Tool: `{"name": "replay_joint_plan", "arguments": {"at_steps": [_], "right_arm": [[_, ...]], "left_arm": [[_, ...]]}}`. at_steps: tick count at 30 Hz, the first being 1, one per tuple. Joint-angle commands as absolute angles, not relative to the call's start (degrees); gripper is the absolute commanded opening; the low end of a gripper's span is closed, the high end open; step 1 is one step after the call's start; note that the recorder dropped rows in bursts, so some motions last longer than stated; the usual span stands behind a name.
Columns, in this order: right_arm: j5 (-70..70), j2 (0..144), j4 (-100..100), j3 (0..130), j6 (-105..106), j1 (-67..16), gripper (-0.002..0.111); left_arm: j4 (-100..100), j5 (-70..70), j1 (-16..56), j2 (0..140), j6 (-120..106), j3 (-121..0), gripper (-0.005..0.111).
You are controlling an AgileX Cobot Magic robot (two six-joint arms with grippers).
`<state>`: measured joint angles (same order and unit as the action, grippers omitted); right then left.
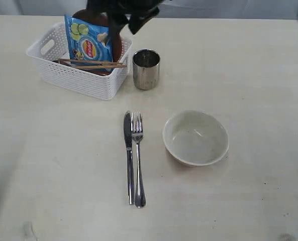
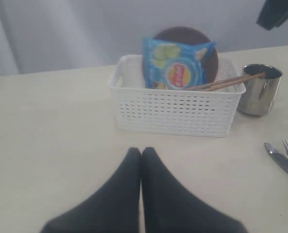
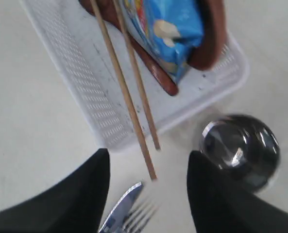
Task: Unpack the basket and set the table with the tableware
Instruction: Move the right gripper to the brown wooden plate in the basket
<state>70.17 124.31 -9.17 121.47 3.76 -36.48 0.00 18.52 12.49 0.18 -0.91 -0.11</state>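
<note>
The white basket (image 1: 78, 75) stands at the back left of the table (image 1: 254, 70). It holds a brown plate (image 3: 214, 34), a wooden spoon (image 3: 156, 73) and chopsticks (image 1: 91, 64) lying across its rim. A steel cup (image 1: 146, 69) stands beside it. Knife (image 1: 129, 150), fork (image 1: 137, 155) and cream bowl (image 1: 195, 138) lie on the table in front. My right gripper (image 3: 151, 155) hangs open and empty above the basket's cup-side end, seen in the exterior view as a dark right gripper (image 1: 131, 20). My left gripper (image 2: 141, 151) is shut on nothing, high over the table before the basket (image 2: 177, 111).
A blue chip bag (image 1: 88, 42) leans upright in the basket against the plate. The chopstick tips stick out over the basket rim toward the cup (image 2: 260, 92).
</note>
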Motion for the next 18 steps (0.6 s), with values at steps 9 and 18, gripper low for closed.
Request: {"name": "replay_joint_plan", "arguments": {"at_steps": [9, 18], "right_arm": [[70.0, 137.6, -3.0, 135.7, 8.9, -40.1, 0.048], [70.0, 139.0, -4.5, 135.7, 10.8, -41.5, 0.048]], "left_arm": [[0.0, 18.3, 12.4, 0.0, -0.8, 0.0, 0.000], [0.0, 18.3, 12.4, 0.0, -0.8, 0.0, 0.000]]}}
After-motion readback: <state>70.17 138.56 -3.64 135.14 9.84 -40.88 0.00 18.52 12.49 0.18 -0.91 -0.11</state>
